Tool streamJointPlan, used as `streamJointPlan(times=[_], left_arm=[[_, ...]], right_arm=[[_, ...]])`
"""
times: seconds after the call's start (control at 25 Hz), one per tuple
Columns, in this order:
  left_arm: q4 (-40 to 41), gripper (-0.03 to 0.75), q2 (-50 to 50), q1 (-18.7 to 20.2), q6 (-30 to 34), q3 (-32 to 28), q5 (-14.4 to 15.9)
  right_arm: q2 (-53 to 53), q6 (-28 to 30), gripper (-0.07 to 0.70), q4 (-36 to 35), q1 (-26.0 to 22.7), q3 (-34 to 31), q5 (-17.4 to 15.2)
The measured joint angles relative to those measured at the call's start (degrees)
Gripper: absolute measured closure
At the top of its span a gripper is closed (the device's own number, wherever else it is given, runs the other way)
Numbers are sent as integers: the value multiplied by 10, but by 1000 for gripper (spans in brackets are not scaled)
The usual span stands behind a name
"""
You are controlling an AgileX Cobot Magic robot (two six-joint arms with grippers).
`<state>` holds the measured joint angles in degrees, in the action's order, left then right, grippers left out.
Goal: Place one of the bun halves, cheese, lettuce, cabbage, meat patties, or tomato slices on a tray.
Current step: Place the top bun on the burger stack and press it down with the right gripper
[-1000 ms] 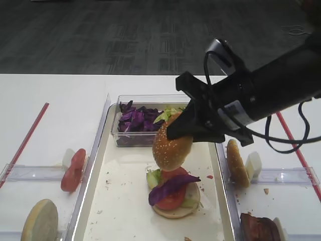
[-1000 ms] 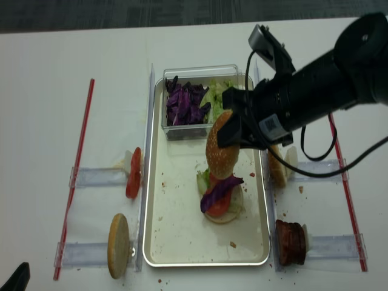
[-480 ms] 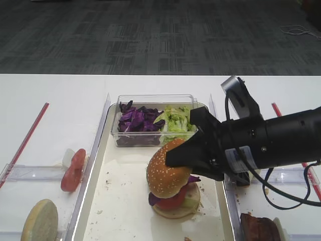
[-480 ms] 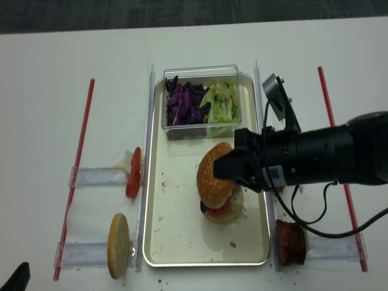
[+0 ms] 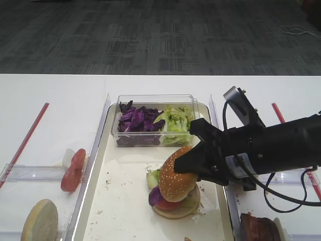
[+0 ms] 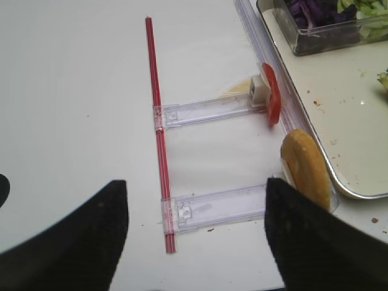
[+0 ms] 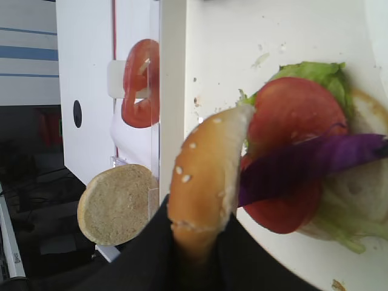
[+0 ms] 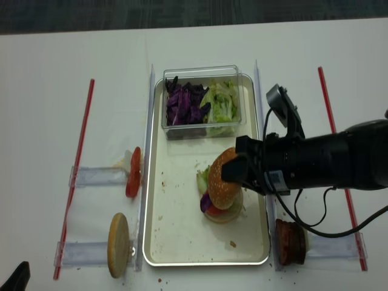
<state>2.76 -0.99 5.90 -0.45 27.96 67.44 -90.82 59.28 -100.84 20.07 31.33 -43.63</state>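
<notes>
Right wrist view: our right gripper (image 7: 197,242) has its black fingers (image 7: 142,251) clamped on the round golden-brown sesame-seeded bun top (image 7: 206,179), which is held tilted on edge above the stack's red tomato slice (image 7: 294,118) and dark purple cabbage strip (image 7: 309,160).

From the exterior high view we see that bun top (image 5: 178,173) held above the stack over the pale flat bun base (image 5: 175,210), inside the long cream-white metal-rimmed tray (image 5: 118,211) — crinkly pale green lettuce (image 5: 153,176) pokes out on the left. A clear plastic tub (image 5: 150,140) at the tray's far end holds more cabbage and lettuce.

Our left gripper (image 6: 197,242) shows only two dark fingers held well apart above the white table (image 6: 73,121), gripping nothing. A dark reddish-brown meat patty (image 8: 291,242) stands in a clear holder right of the tray.
</notes>
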Motion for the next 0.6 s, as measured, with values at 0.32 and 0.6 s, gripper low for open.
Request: streamJointPlan(times=[0.32, 0.6], left_arm=[[0, 242, 0, 0, 0, 0, 0], [0, 243, 0, 0, 0, 0, 0]], right_arm=[[-49, 13, 479, -2, 0, 40, -20], [-78, 15, 479, -4, 0, 52, -31]])
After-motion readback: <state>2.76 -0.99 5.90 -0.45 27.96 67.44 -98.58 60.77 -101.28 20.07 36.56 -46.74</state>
